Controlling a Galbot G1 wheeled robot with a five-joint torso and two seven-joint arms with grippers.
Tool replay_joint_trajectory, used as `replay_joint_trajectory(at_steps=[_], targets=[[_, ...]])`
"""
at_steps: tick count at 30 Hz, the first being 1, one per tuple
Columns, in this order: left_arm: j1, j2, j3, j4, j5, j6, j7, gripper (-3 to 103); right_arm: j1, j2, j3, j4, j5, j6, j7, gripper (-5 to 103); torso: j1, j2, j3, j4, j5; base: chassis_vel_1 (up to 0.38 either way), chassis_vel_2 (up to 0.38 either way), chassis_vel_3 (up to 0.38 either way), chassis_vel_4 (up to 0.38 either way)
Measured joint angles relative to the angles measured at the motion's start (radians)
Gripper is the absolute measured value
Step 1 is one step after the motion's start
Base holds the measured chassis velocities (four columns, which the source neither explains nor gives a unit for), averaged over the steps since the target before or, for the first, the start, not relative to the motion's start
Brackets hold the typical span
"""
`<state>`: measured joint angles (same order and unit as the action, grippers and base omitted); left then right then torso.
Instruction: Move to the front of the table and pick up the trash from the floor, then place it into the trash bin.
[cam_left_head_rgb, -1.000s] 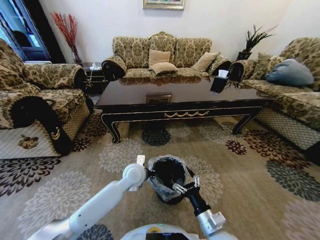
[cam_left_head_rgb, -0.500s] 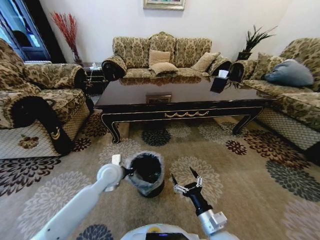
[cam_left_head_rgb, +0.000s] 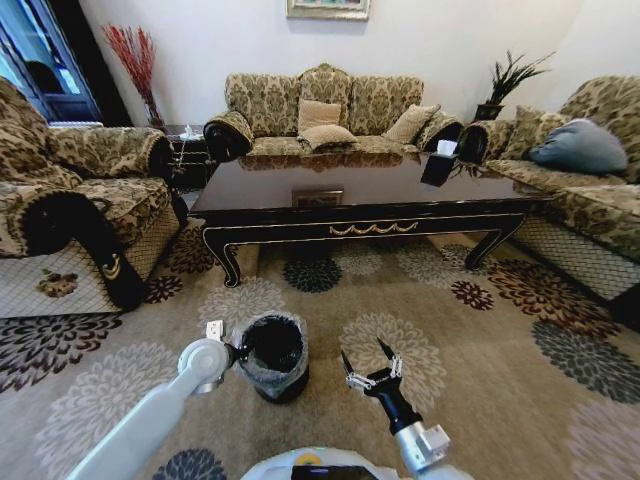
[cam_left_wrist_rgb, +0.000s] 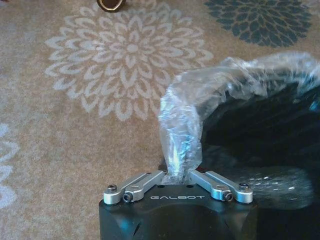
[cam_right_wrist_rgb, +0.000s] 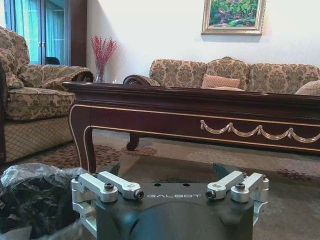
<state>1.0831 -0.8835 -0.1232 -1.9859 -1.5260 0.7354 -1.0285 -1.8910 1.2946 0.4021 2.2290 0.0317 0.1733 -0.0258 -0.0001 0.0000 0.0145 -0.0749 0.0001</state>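
The trash bin (cam_left_head_rgb: 272, 358), black with a crinkled clear liner, stands upright on the carpet in front of the table (cam_left_head_rgb: 370, 190). My left gripper (cam_left_head_rgb: 238, 352) is shut on its left rim. In the left wrist view the left gripper (cam_left_wrist_rgb: 177, 172) pinches the liner (cam_left_wrist_rgb: 220, 85) at the rim, with the dark inside of the trash bin (cam_left_wrist_rgb: 265, 130) beyond it. My right gripper (cam_left_head_rgb: 365, 362) hangs open just right of the bin, apart from it and holding nothing. The right gripper (cam_right_wrist_rgb: 167, 170) faces the table (cam_right_wrist_rgb: 200, 107), with the trash bin (cam_right_wrist_rgb: 30, 200) beside it. The trash is out of view.
Patterned sofas stand on the left (cam_left_head_rgb: 70, 200), at the back (cam_left_head_rgb: 320, 110) and on the right (cam_left_head_rgb: 590, 180) of the table. A black tissue box (cam_left_head_rgb: 437, 165) sits on the table top. Open flowered carpet (cam_left_head_rgb: 500, 350) lies to the right of my arms.
My left arm has carried the bin leftwards. The right gripper, at the bin's rim a second ago, now stands open and apart from it.
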Motion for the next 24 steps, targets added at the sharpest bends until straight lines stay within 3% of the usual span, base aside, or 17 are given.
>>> replay_joint_trajectory(at_steps=[8, 11, 15, 17, 18, 20, 21, 22, 23, 24], targets=[[0.022, -0.022, -0.042, 0.002, 0.051, -0.001, 0.042, 32, -0.002, 0.000, 0.011, -0.002, 0.003, -0.002, 0.003, 100, 0.000, 0.000, 0.000, -0.0002, 0.0000, 0.000, 0.000, 0.000, 0.000], [0.031, -0.024, -0.054, -0.009, 0.070, -0.001, 0.053, 38, -0.003, -0.002, 0.017, 0.001, 0.007, -0.003, 0.004, 100, 0.000, 0.000, 0.000, -0.0001, -0.0001, 0.000, 0.000, 0.000, 0.000], [0.078, -0.047, -0.133, -0.057, 0.232, -0.003, 0.109, 59, -0.005, 0.002, 0.029, 0.010, 0.021, -0.004, 0.006, 100, 0.000, 0.000, 0.000, -0.0002, -0.0004, 0.000, 0.000, 0.000, 0.000], [0.097, -0.052, -0.164, -0.080, 0.270, -0.008, 0.123, 65, -0.006, 0.004, 0.032, 0.014, 0.023, -0.004, 0.010, 100, 0.000, 0.000, 0.000, -0.0003, -0.0006, 0.000, 0.000, 0.000, 0.000], [0.130, -0.054, -0.200, -0.110, 0.323, -0.018, 0.157, 65, -0.007, 0.006, 0.037, 0.016, 0.028, -0.004, 0.014, 100, 0.000, 0.000, 0.000, -0.0003, 0.0003, 0.000, 0.000, 0.000, 0.000], [0.207, -0.055, -0.249, -0.150, 0.496, -0.068, 0.282, 76, -0.005, 0.011, 0.051, 0.017, 0.047, -0.004, 0.024, 100, 0.000, 0.000, 0.000, 0.0002, -0.0005, 0.000, 0.000, 0.000, 0.000], [0.207, -0.055, -0.249, -0.150, 0.496, -0.068, 0.282, 76, -0.005, 0.011, 0.051, 0.017, 0.047, -0.004, 0.024, 100, 0.000, 0.000, 0.000, 0.0002, -0.0005, 0.000, 0.000, 0.000, 0.000], [0.232, -0.055, -0.264, -0.157, 0.566, -0.101, 0.337, 76, -0.002, 0.012, 0.056, 0.017, 0.055, -0.005, 0.027, 100, 0.000, 0.000, 0.000, -0.0001, -0.0004, 0.000, 0.000, 0.000, 0.000], [0.305, -0.066, -0.300, -0.176, 0.729, -0.192, 0.473, 86, 0.005, 0.018, 0.071, 0.016, 0.083, -0.008, 0.033, 100, 0.000, 0.000, 0.000, 0.0001, 0.0003, 0.000, 0.000, 0.000, 0.000], [0.346, -0.076, -0.319, -0.187, 0.802, -0.248, 0.532, 92, 0.010, 0.020, 0.082, 0.016, 0.100, -0.011, 0.036, 100, 0.000, 0.000, 0.000, 0.0002, -0.0001, 0.000, 0.000, 0.000, 0.000]])
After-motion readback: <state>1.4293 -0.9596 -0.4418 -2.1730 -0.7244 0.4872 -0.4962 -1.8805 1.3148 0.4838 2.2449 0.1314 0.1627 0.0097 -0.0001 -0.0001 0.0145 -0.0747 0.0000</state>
